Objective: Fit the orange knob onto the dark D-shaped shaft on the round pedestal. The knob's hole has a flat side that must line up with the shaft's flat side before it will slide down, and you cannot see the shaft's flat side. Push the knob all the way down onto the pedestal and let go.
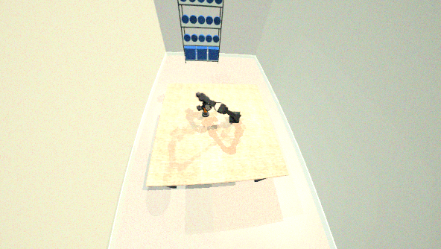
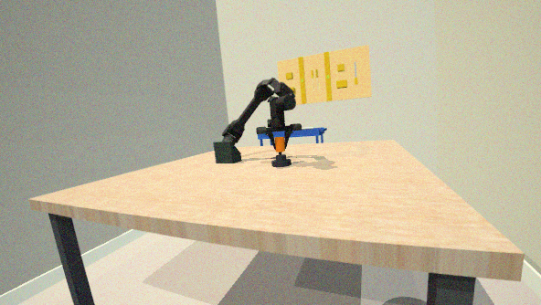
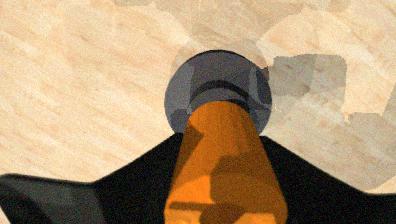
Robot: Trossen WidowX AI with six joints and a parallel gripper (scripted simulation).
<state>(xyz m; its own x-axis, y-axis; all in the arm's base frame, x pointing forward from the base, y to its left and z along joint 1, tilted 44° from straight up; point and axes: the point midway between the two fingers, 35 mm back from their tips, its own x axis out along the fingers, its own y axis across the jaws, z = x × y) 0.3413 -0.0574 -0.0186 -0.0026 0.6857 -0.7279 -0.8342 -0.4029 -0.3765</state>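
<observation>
The orange knob [image 1: 205, 111] [image 2: 280, 143] [image 3: 225, 150] is upright between the fingers of my gripper [image 2: 280, 147] [image 3: 220, 141], which is shut on it. The round dark pedestal [image 1: 205, 115] [image 2: 281, 163] [image 3: 180, 90] stands on the table directly below the knob. In the exterior view a short, thin dark piece, seemingly the shaft, shows between the knob's lower end and the pedestal, so the knob is above the pedestal's top. The knob hides the shaft's top, and neither the hole nor the flat side shows. In the wrist view the knob's lower end overlaps the pedestal's near part.
The arm's dark base [image 1: 235, 117] [image 2: 227, 152] stands on the wooden table [image 1: 223, 164] [image 2: 274, 201] beside the pedestal. The arm arches over to the knob. Shadows fall on the table around the pedestal. A shelf rack [image 1: 201, 45] and a yellow wall panel [image 2: 315, 68] are far behind.
</observation>
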